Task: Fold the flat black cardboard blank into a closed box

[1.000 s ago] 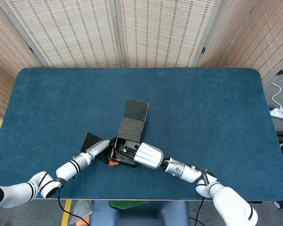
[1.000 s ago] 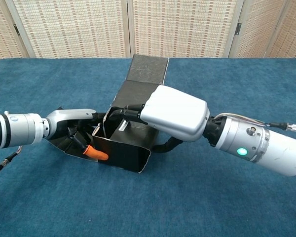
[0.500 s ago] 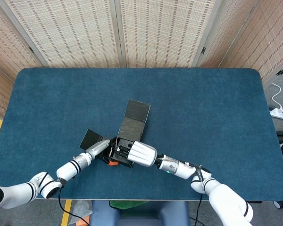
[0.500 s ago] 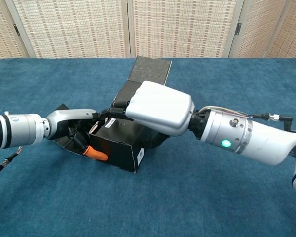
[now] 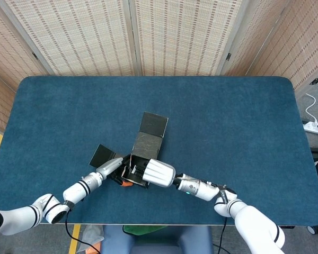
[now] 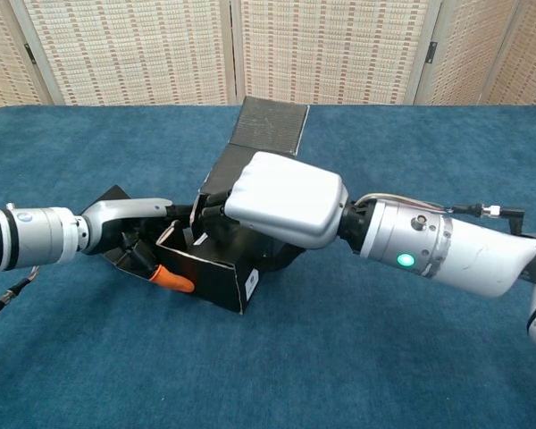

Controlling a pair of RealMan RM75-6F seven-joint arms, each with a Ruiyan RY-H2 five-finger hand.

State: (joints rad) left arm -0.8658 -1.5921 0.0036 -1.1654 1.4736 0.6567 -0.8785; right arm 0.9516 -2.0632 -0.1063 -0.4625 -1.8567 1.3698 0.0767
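The black cardboard box (image 5: 143,144) stands half-formed near the table's front edge, its walls raised and its top open. Its long lid flap (image 5: 153,123) lies flat, pointing away from me. A side flap (image 5: 100,155) spreads on the table at the left. My right hand (image 5: 158,173) lies over the box's open top (image 6: 281,197), fingers curled down inside behind the front wall (image 6: 216,277). My left hand (image 5: 112,168) grips the box's left end (image 6: 129,225), with an orange-tipped finger pressed low against the front wall. The box's inside is mostly hidden by the right hand.
The blue table (image 5: 228,121) stretches wide to the right and far side. A slatted screen (image 5: 164,32) stands behind it. A power strip (image 5: 315,126) lies on the floor at the right.
My right hand has slid left over the box and its fingers have curled deeper inside. The box has shifted slightly left. The left hand has barely moved.
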